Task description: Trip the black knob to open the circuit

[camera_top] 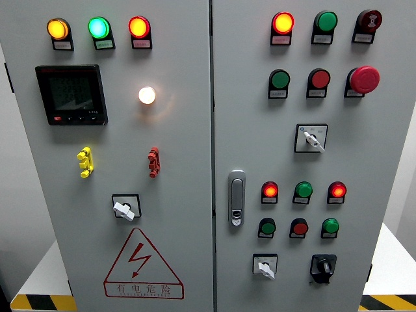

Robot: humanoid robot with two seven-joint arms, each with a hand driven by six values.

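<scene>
— So, what do we have in front of us, starting with the big things?

— We face a grey cabinet of two doors. On the right door (383, 162) sits everything that matters to us; the left door (182, 162) carries the meter, the lamps and the warning triangle (142, 265), which we leave alone.

— And the landmark?

— We take the door handle (236, 197), the chrome one at the right door's inner edge. From it, the black knob (322, 266) lies below and to the right, in the bottom row, just right of a white-pointer selector (265, 266) and under the green pushbutton (331, 226).

— How does the knob lie?

— We read its grip bar as roughly upright, perhaps tipped a little; it is small and dark, so we cannot be sure of the angle. We judge that tripping it means a twist about an axis pointing out of the door toward us.

— Which hand is nearer?

— We see neither hand, so we cannot tell whether their fingers are spread or curled. Since the knob sits well right of the handle and low, we judge the right arm, entering from the lower right, has the shorter reach.
</scene>
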